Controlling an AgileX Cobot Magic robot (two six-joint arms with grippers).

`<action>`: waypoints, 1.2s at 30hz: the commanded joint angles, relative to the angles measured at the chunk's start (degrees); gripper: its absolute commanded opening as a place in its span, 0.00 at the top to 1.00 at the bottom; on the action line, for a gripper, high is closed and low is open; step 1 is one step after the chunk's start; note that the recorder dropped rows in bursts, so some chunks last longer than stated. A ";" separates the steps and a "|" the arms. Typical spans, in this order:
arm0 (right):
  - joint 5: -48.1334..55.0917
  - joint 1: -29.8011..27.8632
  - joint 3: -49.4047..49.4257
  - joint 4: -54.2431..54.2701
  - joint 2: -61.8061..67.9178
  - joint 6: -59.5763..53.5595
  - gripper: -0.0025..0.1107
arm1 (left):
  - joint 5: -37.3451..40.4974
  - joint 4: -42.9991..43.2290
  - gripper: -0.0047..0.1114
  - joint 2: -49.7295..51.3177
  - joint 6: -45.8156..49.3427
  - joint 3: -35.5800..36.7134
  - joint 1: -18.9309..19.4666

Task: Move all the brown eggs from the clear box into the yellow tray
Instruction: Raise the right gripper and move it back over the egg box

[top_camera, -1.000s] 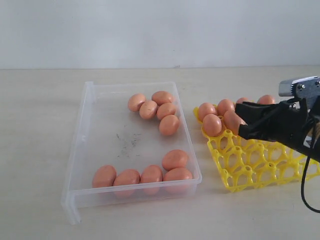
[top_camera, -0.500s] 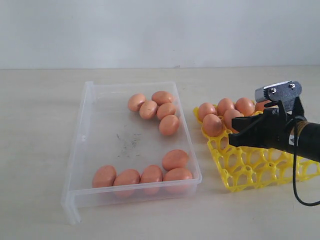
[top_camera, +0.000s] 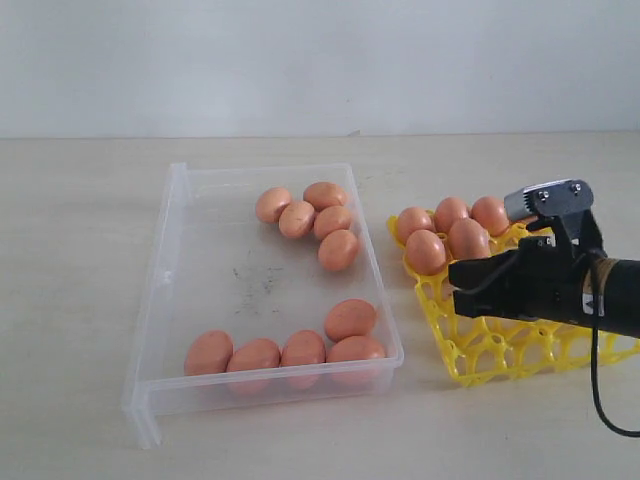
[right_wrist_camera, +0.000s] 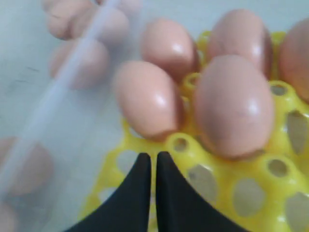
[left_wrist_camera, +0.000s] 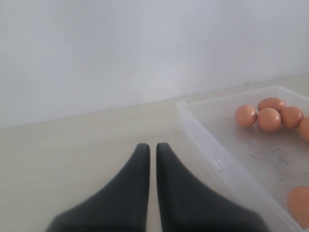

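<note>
The clear box [top_camera: 180,290] holds several brown eggs: one cluster at its far end [top_camera: 339,250] and a row along its near wall [top_camera: 303,349]. To its right the yellow tray [top_camera: 480,345] carries several brown eggs [top_camera: 425,250] in its far cups. My right gripper [top_camera: 455,287] hovers low over the tray's near left cups, shut and empty. In the right wrist view this gripper [right_wrist_camera: 153,157] points at the tray [right_wrist_camera: 270,169] just short of two eggs [right_wrist_camera: 235,104]. My left gripper [left_wrist_camera: 152,147] is shut and empty over bare table beside the clear box [left_wrist_camera: 212,154].
A plain white wall stands behind the beige table [top_camera: 80,250]. The box's left wall [top_camera: 160,270] and its protruding near left corner [top_camera: 145,425] rise above the tabletop. A black cable [top_camera: 600,395] hangs from the right arm.
My right gripper has drawn back from the tray's far eggs, dropped lower toward the tray's near left side, and closed its jaws. An egg it covered now shows seated in the tray.
</note>
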 commanded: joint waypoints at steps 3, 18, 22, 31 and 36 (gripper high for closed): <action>-17.96 0.59 2.99 -10.05 -17.45 10.13 0.98 | -0.18 -0.13 0.93 -0.04 -0.29 0.23 -0.33; 59.35 33.20 -25.01 -54.13 -3.55 42.16 0.89 | -0.18 -0.13 0.93 -0.04 -0.29 0.23 -0.33; 63.64 35.57 -27.50 -54.13 -3.19 17.39 0.98 | -0.18 -0.13 0.93 -0.04 -0.29 0.23 -0.33; 77.47 35.61 -45.60 -5.71 -1.86 -3.70 0.98 | -0.18 -0.13 0.93 -0.04 -0.29 0.23 -0.33; 109.92 29.33 -61.61 50.55 6.47 -43.91 0.98 | -0.18 -0.13 0.93 -0.04 -0.29 0.23 -0.33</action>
